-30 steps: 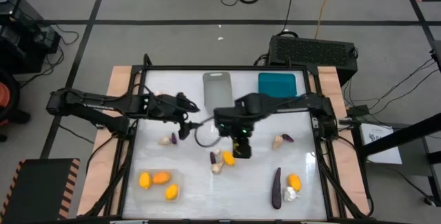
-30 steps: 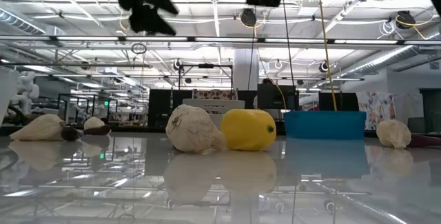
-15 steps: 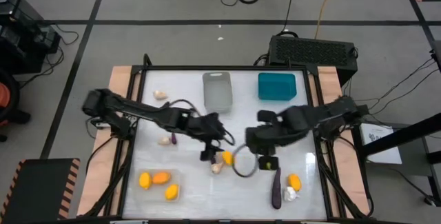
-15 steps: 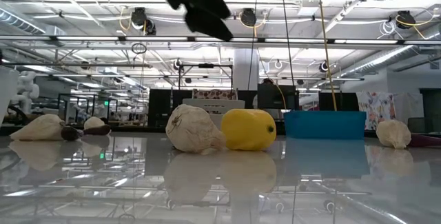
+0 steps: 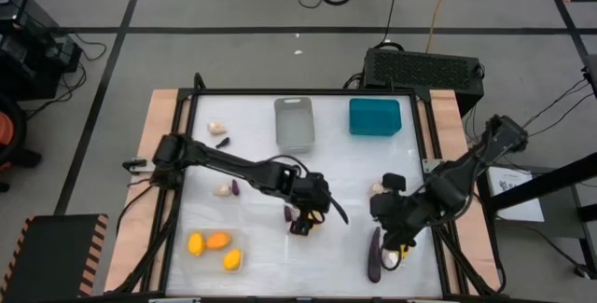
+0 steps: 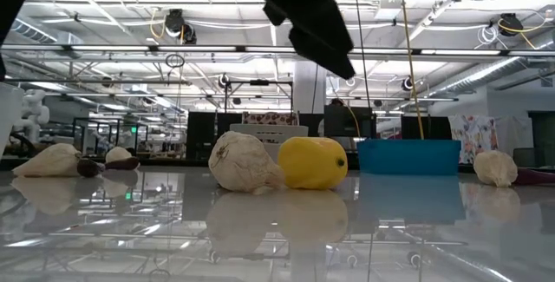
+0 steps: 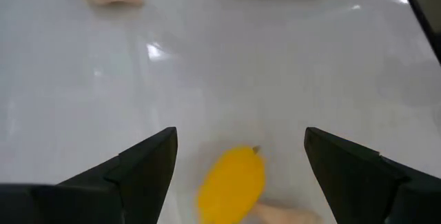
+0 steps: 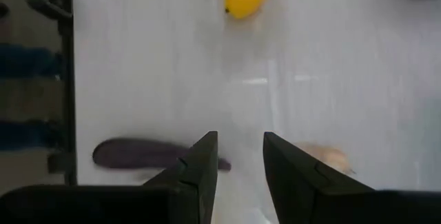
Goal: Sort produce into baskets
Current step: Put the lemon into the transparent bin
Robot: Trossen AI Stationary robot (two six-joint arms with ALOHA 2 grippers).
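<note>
table (image 5: 354, 168): white, glossy (mirrors produce (image 6: 313, 162)) | room: ceiling lights (image 6: 312, 22)

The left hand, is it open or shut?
Open: the left hand has its fingers spread wide above the yellow fruit.

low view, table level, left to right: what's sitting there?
Beige bulb → small dark piece → small bulb → big garlic bulb → yellow fruit → teal basket → beige bulb at right.
</note>
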